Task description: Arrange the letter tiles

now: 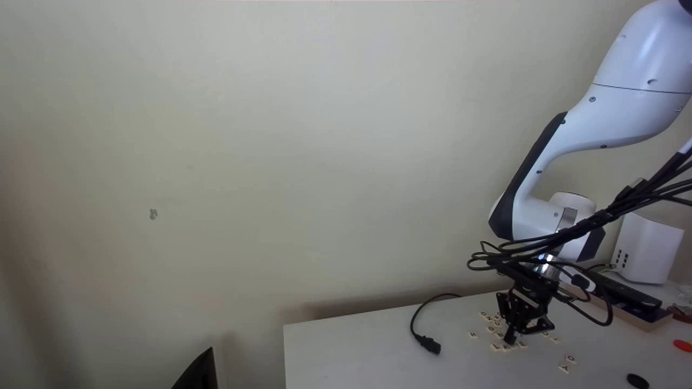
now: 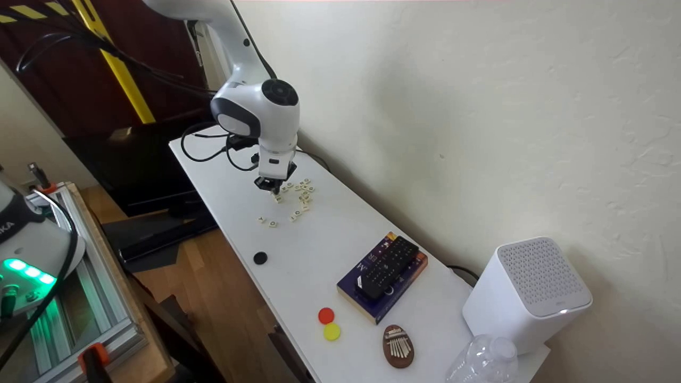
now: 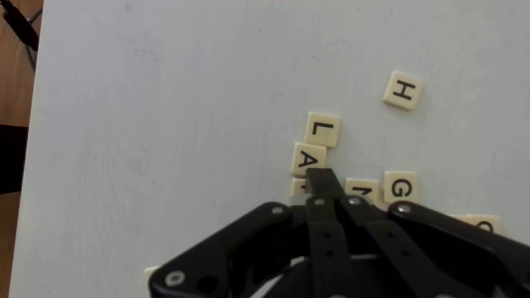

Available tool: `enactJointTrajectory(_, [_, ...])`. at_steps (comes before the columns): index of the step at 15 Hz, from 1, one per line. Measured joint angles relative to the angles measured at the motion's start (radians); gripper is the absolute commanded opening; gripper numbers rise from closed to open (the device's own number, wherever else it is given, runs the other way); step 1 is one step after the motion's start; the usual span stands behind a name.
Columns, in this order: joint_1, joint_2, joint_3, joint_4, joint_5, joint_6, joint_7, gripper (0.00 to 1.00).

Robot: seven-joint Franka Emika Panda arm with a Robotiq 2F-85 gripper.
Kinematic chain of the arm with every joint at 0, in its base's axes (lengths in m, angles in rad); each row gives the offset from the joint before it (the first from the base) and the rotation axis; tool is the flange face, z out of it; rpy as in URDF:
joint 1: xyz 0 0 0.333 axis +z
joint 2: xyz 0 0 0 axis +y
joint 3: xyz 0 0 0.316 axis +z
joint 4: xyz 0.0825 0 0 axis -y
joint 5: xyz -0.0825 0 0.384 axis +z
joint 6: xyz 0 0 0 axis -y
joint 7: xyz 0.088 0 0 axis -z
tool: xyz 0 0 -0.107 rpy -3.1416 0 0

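Several pale letter tiles lie face up on the white table. In the wrist view, the L tile (image 3: 322, 129) meets the A tile (image 3: 306, 157) at a slight offset. Below A, another tile (image 3: 298, 187) is mostly covered by my shut gripper (image 3: 321, 173). The fingertips overlap A's lower right corner; whether they touch it I cannot tell. To their right are a half-hidden tile (image 3: 361, 188) and the G tile (image 3: 400, 187), with the H tile (image 3: 403, 90) apart above. In both exterior views the gripper (image 1: 510, 339) points down among the tiles (image 2: 305, 196), with nothing visibly held.
A thin black cable (image 1: 430, 344) lies on the table near the wall. Farther along stand a book (image 2: 351, 290) with a black remote (image 2: 388, 266) on it, a white box (image 2: 526, 287) and a clear bottle (image 2: 484, 361). Black (image 2: 260, 258), red (image 2: 326, 315) and yellow (image 2: 332, 332) discs lie nearer the edge.
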Motion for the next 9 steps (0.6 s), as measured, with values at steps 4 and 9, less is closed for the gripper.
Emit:
enactJointTrajectory(4, [-0.011,-0.013,0.002,-0.002,0.032,0.0,-0.091,0.0])
enactJointTrajectory(9, [-0.025,-0.036,0.001,-0.012,0.041,-0.001,-0.256,0.0])
